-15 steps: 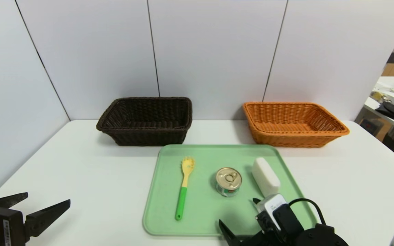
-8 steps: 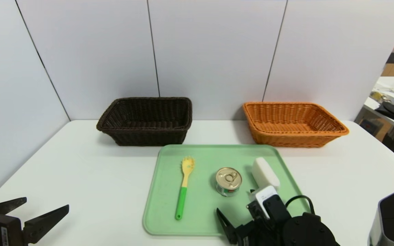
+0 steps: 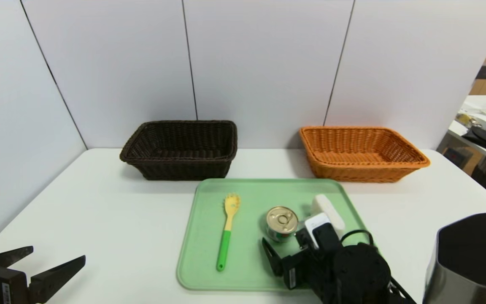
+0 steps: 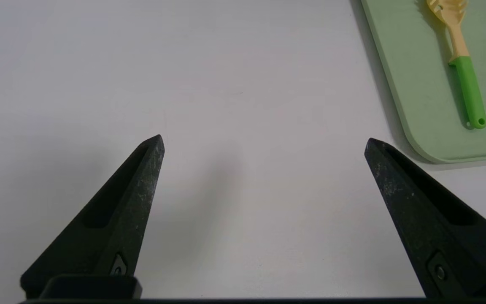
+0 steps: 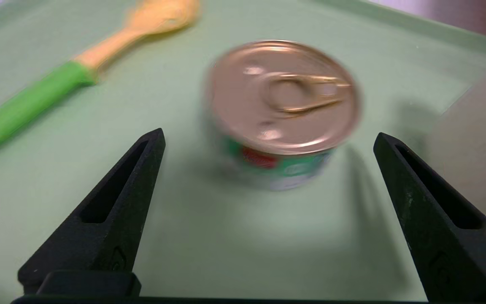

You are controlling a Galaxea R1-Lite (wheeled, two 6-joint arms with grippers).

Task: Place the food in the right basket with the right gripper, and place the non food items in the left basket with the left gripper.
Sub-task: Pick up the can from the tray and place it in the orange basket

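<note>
The right end effector [image 3: 287, 259] has crept forward over the tray's [image 3: 209, 236] near edge, jaws spread wide and empty, closing on the tin can [image 3: 282, 223] (untouched, mid-tray). A grasp looks imminent. The left end effector [image 3: 28, 264] waits open at the counter's [image 3: 112, 219] near-left corner; the orange basket [image 3: 363, 154] sits along the far edge.
</note>
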